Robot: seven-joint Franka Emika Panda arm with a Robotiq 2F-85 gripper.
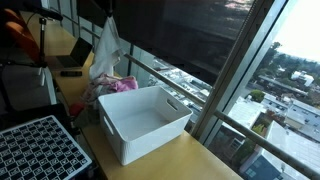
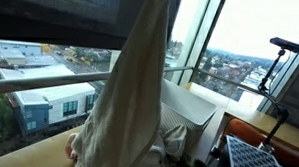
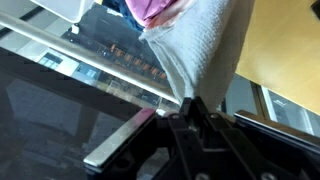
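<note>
Nearby, white bin (image 1: pixel 145 122) beside hanging towel (image 1: pixel 106 50) (claw (image 3: pixel 190 106) pinching it), pink cloth (image 1: pixel 122 85) below

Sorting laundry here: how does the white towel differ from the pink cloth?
The white towel hangs stretched from the gripper; the pink cloth lies crumpled beside the white bin. The white towel looks larger than the pink cloth. Both are soft fabric.

Tall windows (image 1: pixel 290 60) with grey frames wrap the room, and a pale rail (image 2: pixel 49 83) runs across the glass. A dark blind (image 2: pixel 52 15) covers the upper panes. Outside, city rooftops (image 2: pixel 34 107) lie in bright daylight. The wooden desk (image 1: pixel 190 162) stands just beside the glass.
</note>
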